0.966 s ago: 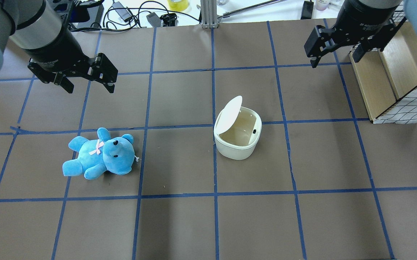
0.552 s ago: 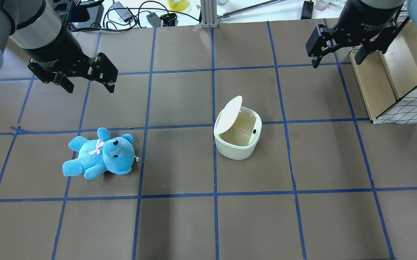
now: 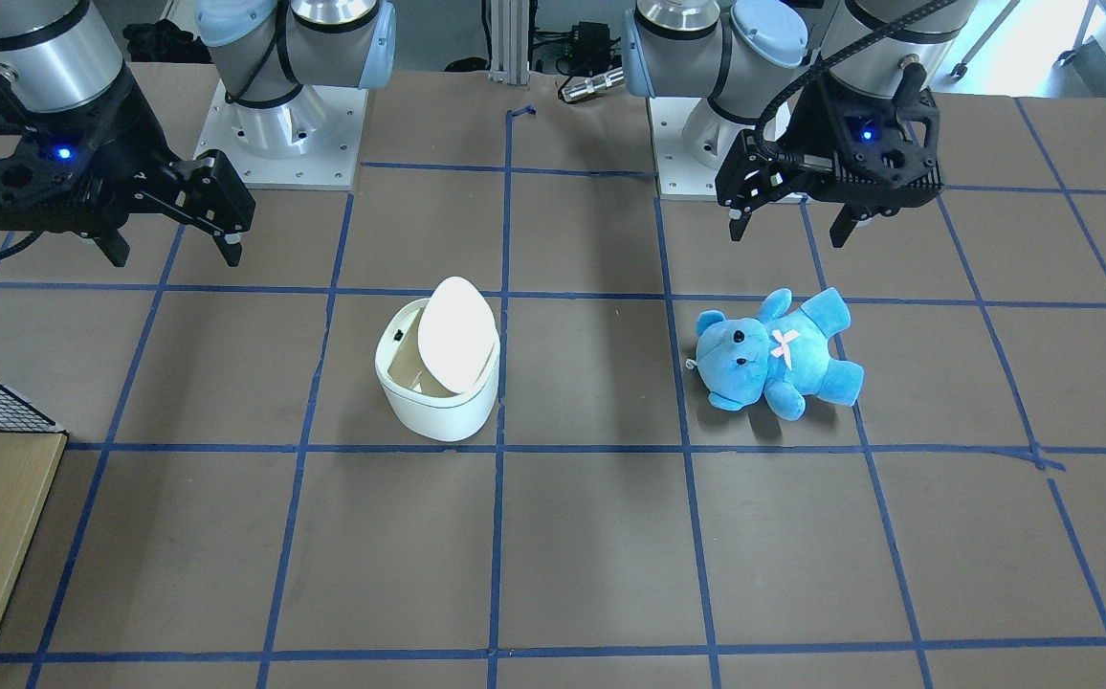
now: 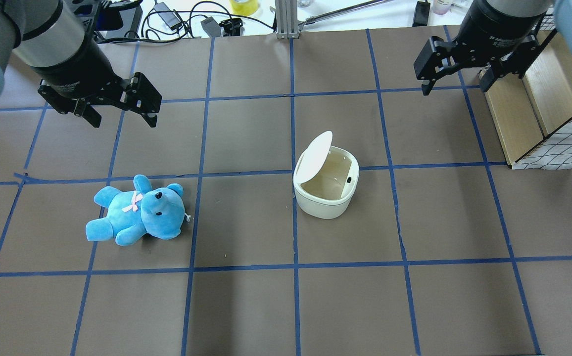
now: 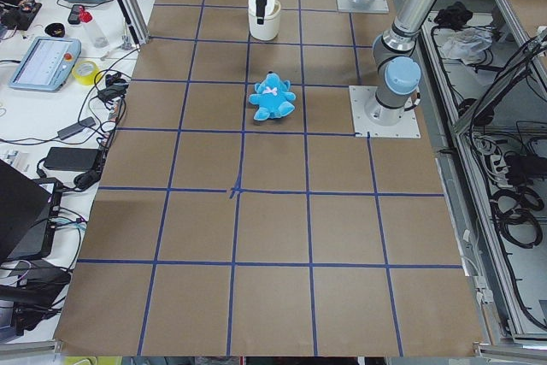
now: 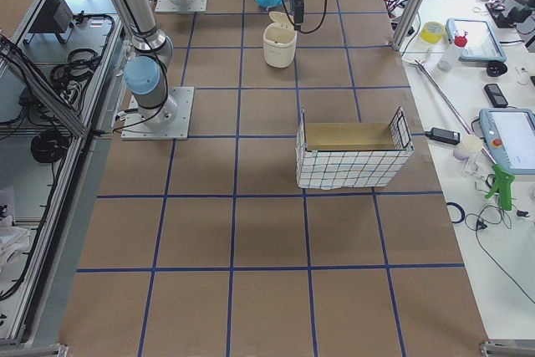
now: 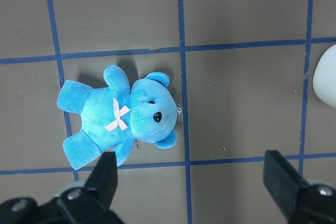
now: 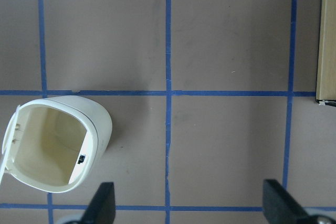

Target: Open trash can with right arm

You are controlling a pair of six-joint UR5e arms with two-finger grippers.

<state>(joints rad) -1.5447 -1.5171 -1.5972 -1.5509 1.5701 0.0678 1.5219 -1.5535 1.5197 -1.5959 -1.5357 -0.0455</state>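
Observation:
The white trash can (image 4: 326, 198) stands mid-table with its lid (image 4: 313, 157) tipped up, showing the beige inside. It also shows in the front view (image 3: 438, 402) and in the right wrist view (image 8: 100, 129). My right gripper (image 4: 454, 89) is open and empty. It hangs above the table, far back and to the right of the can, clear of it. The front view shows the right gripper (image 3: 175, 256) too. My left gripper (image 4: 123, 121) is open and empty, hanging behind the blue plush bear (image 4: 137, 210).
A wire basket with wooden boards (image 4: 538, 109) stands at the table's right edge, close beside my right gripper. The bear lies on its back at the left (image 3: 773, 354). Cables and small items lie beyond the far edge.
My right gripper has shifted slightly, still open. The can, its raised lid, the bear and the left arm have not moved.

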